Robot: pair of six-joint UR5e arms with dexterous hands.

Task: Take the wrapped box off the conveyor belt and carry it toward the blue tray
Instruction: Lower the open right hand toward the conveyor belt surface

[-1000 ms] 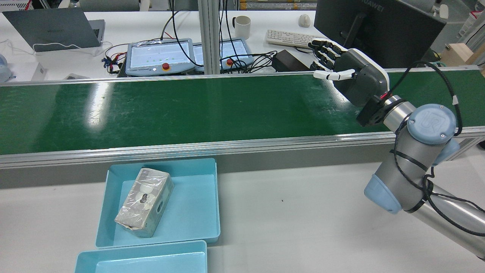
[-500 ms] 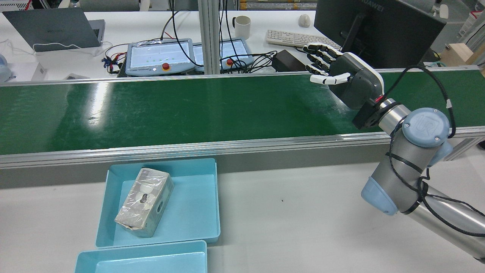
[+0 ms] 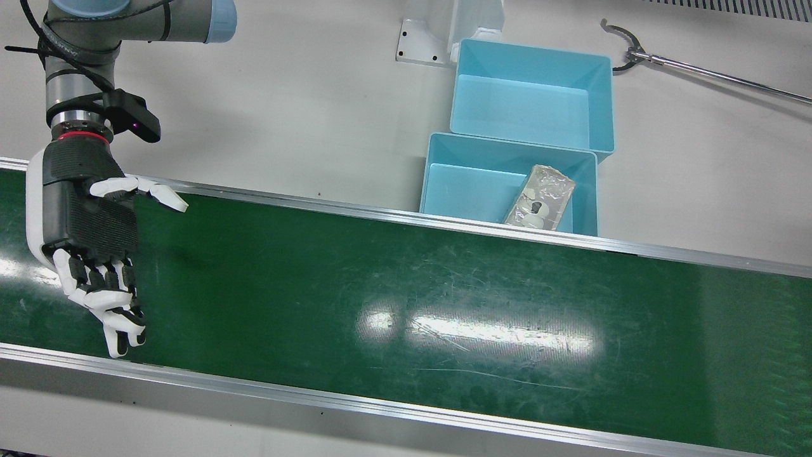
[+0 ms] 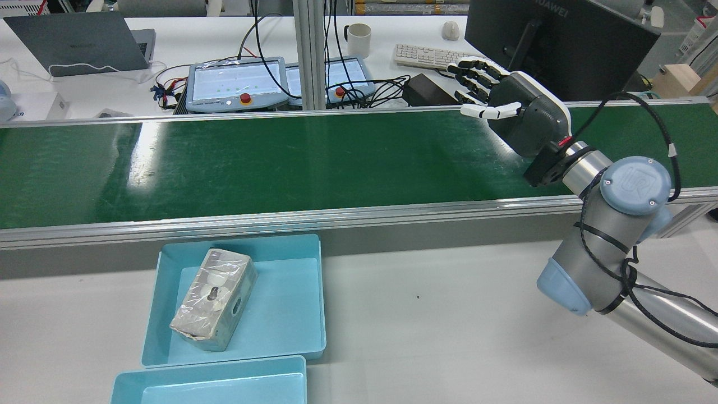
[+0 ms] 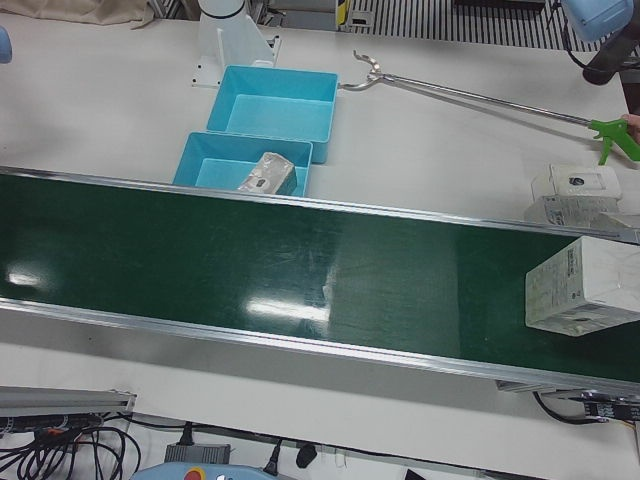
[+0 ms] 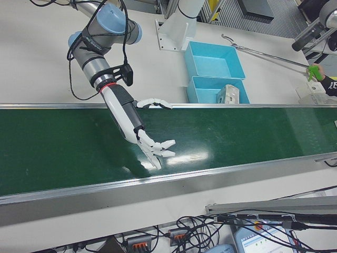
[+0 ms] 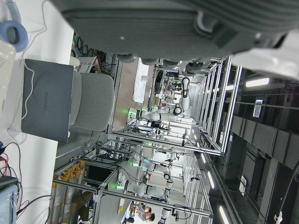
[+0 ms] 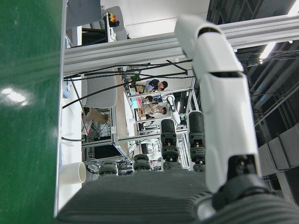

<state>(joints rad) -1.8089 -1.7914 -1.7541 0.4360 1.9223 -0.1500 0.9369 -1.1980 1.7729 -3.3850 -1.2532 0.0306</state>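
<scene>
A wrapped white box (image 5: 583, 285) rides on the green conveyor belt (image 4: 280, 163) at its far end in the left-front view, away from both hands. Another wrapped box (image 4: 214, 299) lies tilted in the blue tray (image 4: 291, 314) beside the belt. My right hand (image 4: 507, 106) hovers over the belt's other end, open, palm facing along the belt, holding nothing; it also shows as the right hand (image 3: 89, 235). The left hand view shows the left hand's dark palm (image 7: 187, 28) and parts of its fingers.
A second blue tray (image 4: 213, 387) stands against the first. A long reach-grabber tool (image 3: 698, 70) lies across the table near the trays. Two more white boxes (image 5: 580, 190) sit beside the belt. Teach pendants (image 4: 235, 84), cables, a keyboard and a monitor stand beyond the belt.
My right hand swayed slightly left and back over the belt's far edge, staying open. The box in the tray has not moved.
</scene>
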